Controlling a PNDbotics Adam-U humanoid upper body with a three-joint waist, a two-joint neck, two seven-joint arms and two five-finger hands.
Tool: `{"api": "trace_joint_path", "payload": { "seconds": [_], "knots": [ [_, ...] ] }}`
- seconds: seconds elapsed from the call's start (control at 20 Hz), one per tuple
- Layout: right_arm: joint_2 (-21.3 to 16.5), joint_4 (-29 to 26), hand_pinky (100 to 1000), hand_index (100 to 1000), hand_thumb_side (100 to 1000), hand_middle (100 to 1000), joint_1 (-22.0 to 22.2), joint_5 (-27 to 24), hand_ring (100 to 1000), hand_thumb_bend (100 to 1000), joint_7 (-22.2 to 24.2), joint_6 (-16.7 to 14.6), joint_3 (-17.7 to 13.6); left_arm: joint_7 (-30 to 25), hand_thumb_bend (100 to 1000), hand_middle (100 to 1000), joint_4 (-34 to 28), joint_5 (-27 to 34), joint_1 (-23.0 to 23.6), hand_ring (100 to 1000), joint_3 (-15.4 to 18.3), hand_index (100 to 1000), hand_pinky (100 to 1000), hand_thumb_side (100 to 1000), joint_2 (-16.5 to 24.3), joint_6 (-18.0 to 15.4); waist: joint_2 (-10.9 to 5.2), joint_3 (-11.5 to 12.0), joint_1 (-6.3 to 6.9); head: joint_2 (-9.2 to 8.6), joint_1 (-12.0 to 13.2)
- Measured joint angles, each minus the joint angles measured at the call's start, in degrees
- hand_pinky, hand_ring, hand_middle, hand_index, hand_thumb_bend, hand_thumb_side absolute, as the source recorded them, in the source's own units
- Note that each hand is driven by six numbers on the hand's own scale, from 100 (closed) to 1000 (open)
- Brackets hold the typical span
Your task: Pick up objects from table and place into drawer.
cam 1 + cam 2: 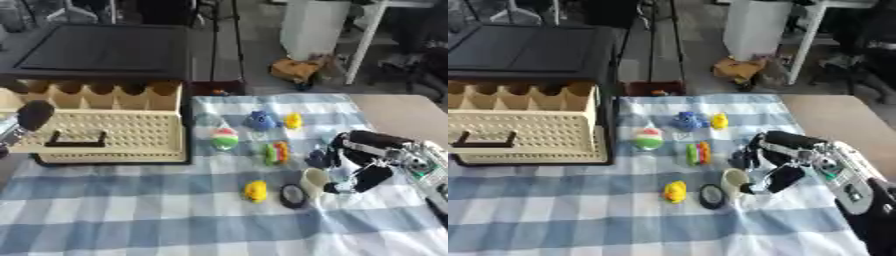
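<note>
Right hand: the right hand [785,162] is reaching in from 3 o'clock, its black fingers curling toward a small cream cup [733,181]; whether they are touching the cup cannot be told.
Left hand: the left hand [33,115] is showing at 9 o'clock over the drawer; only a dark rounded tip is showing, so whether the fingers are apart or together cannot be told.
Cream cup: it is standing upright on the tabletop [131,210], just at 9 o'clock of the right hand's lower fingers, pale and short.
Dark disc: a dark round thing [711,196] is lying just beside the cup at its 7 o'clock.
Yellow toys: a yellow toy [255,191] is sitting at 9 o'clock of the disc; a smaller yellow one [293,120] is sitting at the far end of the group.
Other toys: a blue toy [260,120], a red-white-green ball [225,138] and a green, red and yellow piece [276,153] are lying between them.
Drawer: the cream perforated drawer [105,132] with a dark handle [76,139] is standing open at 10 o'clock, on the edge of the blue-and-white checked cloth.
</note>
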Motion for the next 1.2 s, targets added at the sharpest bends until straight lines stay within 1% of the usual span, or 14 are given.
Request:
{"api": "trace_joint_path", "payload": {
  "seconds": [0.3,0.6,0.85,1.2],
  "knots": [
    [0.03,0.0,100,692,459,528,-0.53,0.43,222,622,0.16,-0.68,0.45,0.0,780,100,0.0,0.0,0.0,100,0.01,674,100,1000,0.0,0.0,0.0,0.13,0.03,0.0,0.0],
    [0.18,0.06,100,752,456,609,-1.45,2.1,254,612,-0.13,-1.51,1.16,0.0,780,100,0.0,0.0,0.0,100,0.01,674,100,1000,0.0,0.0,0.0,0.32,0.03,0.0,-0.01],
    [0.19,0.88,100,765,438,629,-2.65,3.03,262,617,-0.38,-2.28,1.83,-0.01,780,100,0.0,0.0,0.0,100,0.01,674,100,1000,0.0,-0.01,0.0,0.61,0.04,0.01,-0.04],
    [0.79,3.62,100,771,420,646,-3.6,4.6,263,613,0.4,-3.42,2.74,-0.04,780,100,0.0,0.0,0.0,100,0.01,673,100,1000,-0.01,-0.04,0.0,0.88,0.22,0.01,-0.08]
  ]
}}
